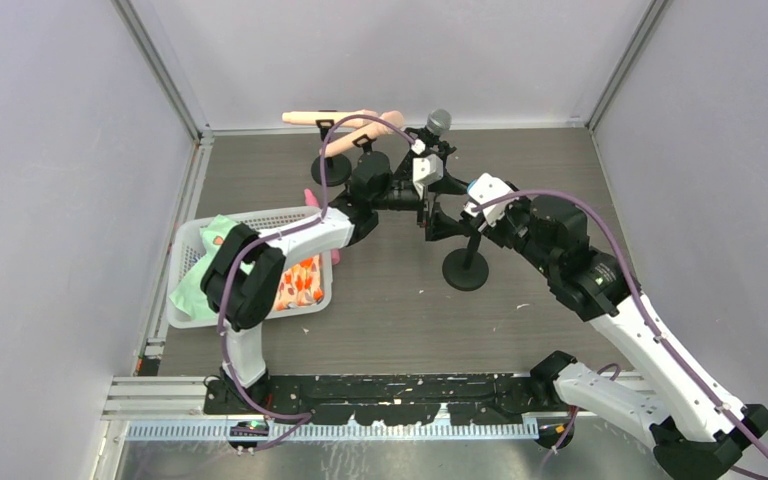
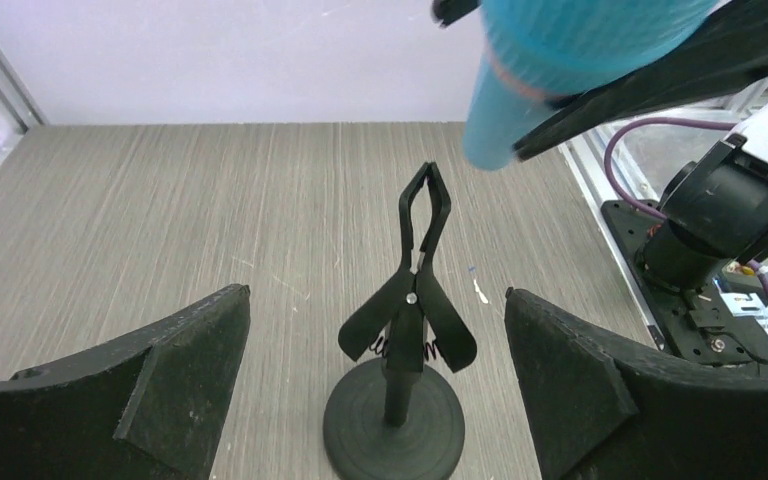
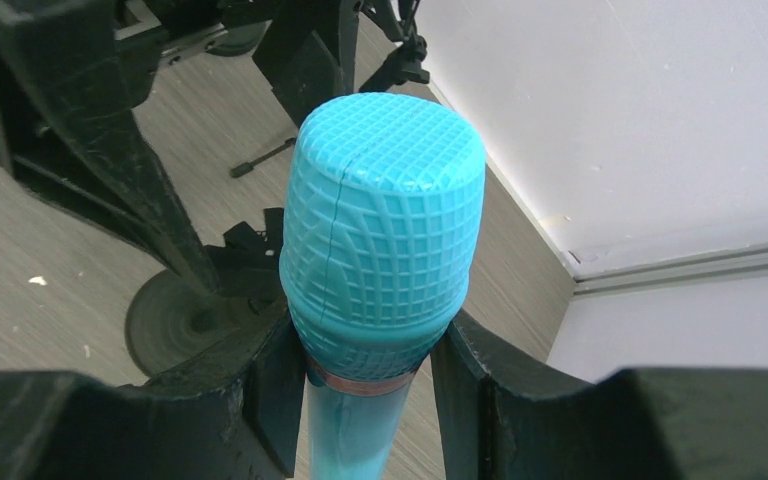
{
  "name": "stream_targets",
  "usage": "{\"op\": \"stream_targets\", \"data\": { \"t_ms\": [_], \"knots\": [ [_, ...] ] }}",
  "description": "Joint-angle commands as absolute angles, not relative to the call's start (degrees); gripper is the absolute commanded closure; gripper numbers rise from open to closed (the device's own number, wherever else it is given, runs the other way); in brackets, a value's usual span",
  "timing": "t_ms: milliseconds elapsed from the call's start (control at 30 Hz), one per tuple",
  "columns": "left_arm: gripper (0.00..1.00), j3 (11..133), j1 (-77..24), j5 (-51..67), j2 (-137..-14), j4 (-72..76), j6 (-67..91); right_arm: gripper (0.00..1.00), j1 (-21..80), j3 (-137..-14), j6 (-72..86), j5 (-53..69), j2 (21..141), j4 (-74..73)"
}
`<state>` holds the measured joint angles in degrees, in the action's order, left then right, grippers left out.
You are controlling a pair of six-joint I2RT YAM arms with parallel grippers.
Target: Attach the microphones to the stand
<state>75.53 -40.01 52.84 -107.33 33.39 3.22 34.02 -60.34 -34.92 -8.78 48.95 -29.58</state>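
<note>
The right fingers (image 3: 265,395) are closed narrowly on the blue microphone (image 3: 380,230), one on each side of its neck just under the ribbed head, which stands up above the fingertips while the handle runs down between them. The left fingers (image 2: 185,375) are spread wide and hold nothing. In the left wrist view, an empty black stand (image 2: 405,335) is centred in the gap between them, farther out than their tips. It is upright on its round base on the grey wood-grain surface (image 2: 160,200), with its spring clip pointing up and touching neither finger. The blue microphone's handle end hangs above that clip and a little to the right-finger side, clear of it. From the top view, the two sets of fingers face each other closely above this stand. Beyond them, by the back wall, two peach-beige microphones (image 1: 325,118) and a black microphone (image 1: 438,123) with a silver mesh head rest on other stands. A white basket (image 1: 255,218) with a green cloth lies well apart, on the left arm's side.
</note>
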Motion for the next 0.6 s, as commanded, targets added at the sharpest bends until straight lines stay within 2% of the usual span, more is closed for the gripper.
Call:
{"op": "stream_targets", "data": {
  "t_ms": [0, 500, 567],
  "knots": [
    [0.00, 78.03, -40.63, 55.00, -108.68, 37.82, 5.45, 0.99, 32.13, -59.15, -36.41, -10.67, 49.64, -21.19],
    [0.00, 79.32, -42.17, 55.60, -111.67, 37.87, 5.83, 0.96, 30.40, -54.64, -36.87, -4.55, 48.74, -15.52],
    [0.04, 79.57, -42.19, 55.61, -112.02, 37.70, 6.04, 0.97, 30.40, -54.35, -37.19, -4.44, 48.90, -15.26]
  ]
}}
